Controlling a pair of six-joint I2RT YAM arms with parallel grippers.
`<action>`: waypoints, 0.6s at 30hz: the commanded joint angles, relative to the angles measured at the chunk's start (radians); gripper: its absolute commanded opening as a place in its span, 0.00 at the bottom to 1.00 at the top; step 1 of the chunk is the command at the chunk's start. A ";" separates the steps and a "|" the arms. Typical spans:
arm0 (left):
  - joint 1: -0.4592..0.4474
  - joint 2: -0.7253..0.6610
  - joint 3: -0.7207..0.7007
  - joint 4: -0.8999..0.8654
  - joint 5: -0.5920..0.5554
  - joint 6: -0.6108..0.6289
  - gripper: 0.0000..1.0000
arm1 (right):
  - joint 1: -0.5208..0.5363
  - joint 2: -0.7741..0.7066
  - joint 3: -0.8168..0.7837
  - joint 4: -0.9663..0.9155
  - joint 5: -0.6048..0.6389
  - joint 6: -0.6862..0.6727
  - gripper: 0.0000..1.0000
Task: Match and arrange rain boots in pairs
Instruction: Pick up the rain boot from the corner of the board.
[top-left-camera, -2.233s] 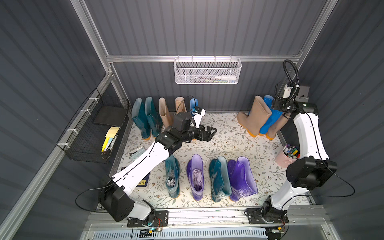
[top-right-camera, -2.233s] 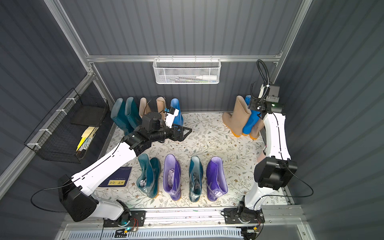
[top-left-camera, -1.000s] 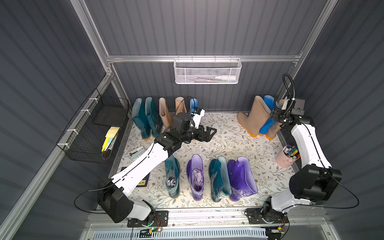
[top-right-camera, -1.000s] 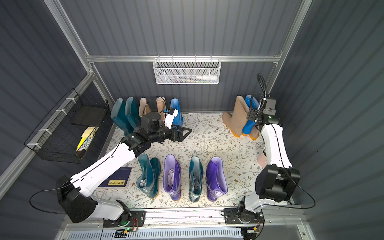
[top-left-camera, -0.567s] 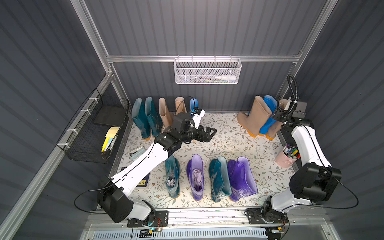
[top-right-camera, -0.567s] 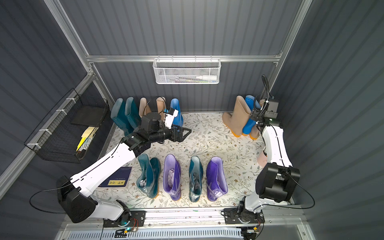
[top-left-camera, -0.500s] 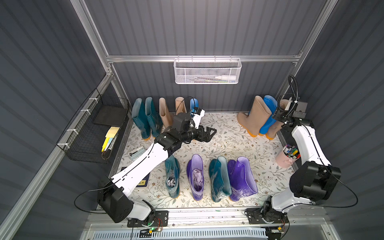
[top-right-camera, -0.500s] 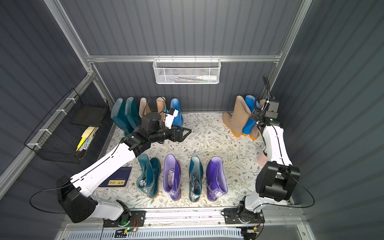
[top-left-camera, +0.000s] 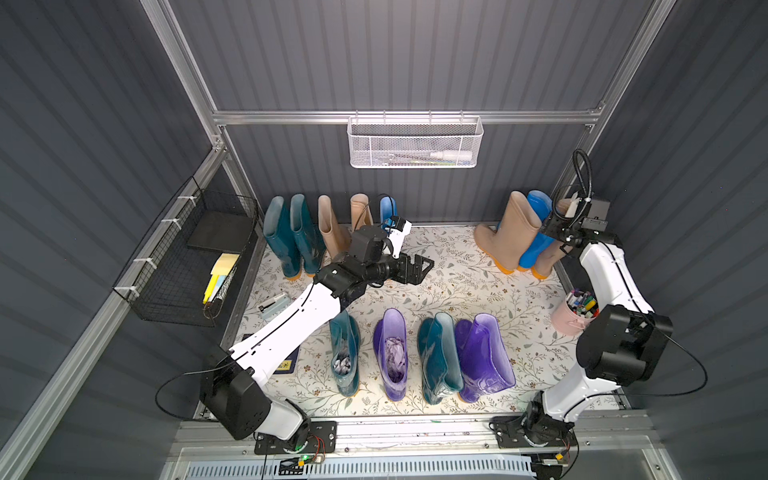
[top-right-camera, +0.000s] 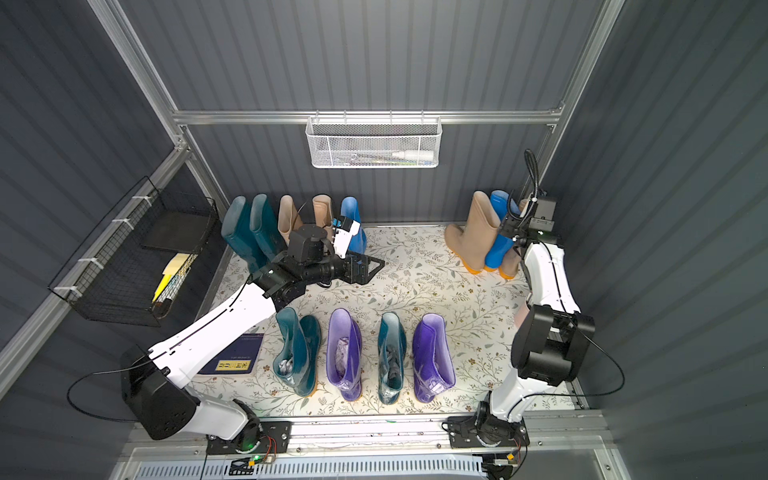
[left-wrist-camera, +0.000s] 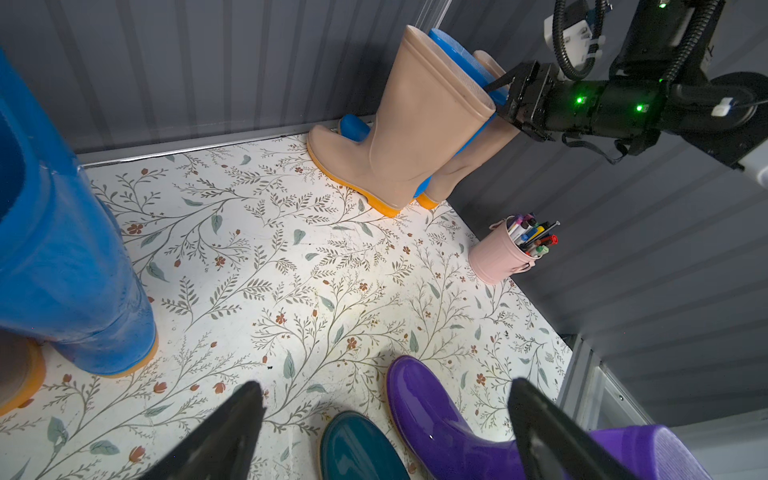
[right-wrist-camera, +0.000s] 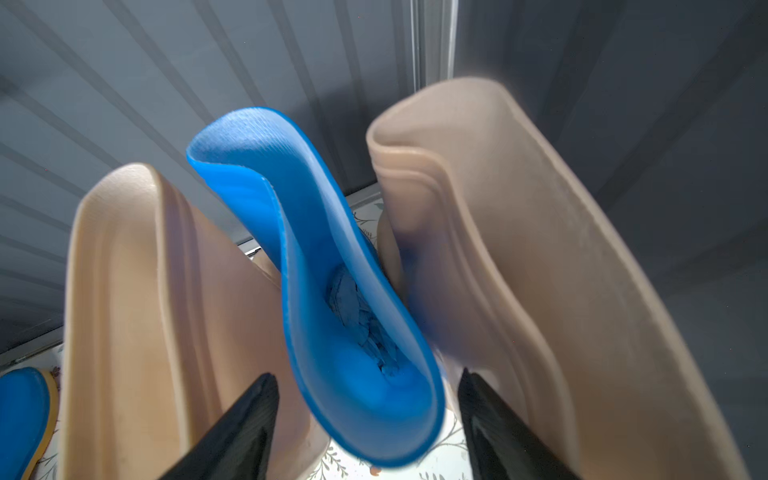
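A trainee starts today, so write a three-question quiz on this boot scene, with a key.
1. True or false: the blue boot in the back right corner stands between two beige boots.
2. Front-row boots, from the left arm's side: A teal, purple, teal, purple; B teal, teal, purple, purple; C purple, teal, purple, teal?
3. Fill in: the left gripper is ___, holding nothing.
Key: 1 true; 2 A; 3 open.

Twelve rain boots (top-left-camera: 482, 357), four colours.
Four dark teal boots (top-left-camera: 282, 237), four beige boots (top-left-camera: 505, 232), two bright blue boots (top-left-camera: 536, 245), two purple boots (top-left-camera: 390, 328), one pink cup of markers (top-left-camera: 565, 322).
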 joint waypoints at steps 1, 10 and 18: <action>-0.006 0.010 0.064 -0.007 0.004 0.024 0.94 | -0.003 0.025 0.040 0.030 -0.040 0.011 0.69; -0.006 0.020 0.069 -0.010 0.003 0.024 0.94 | -0.003 0.074 0.089 0.021 -0.080 0.004 0.44; -0.008 0.025 0.070 -0.004 0.010 0.020 0.94 | -0.003 0.062 0.065 0.043 -0.119 0.029 0.00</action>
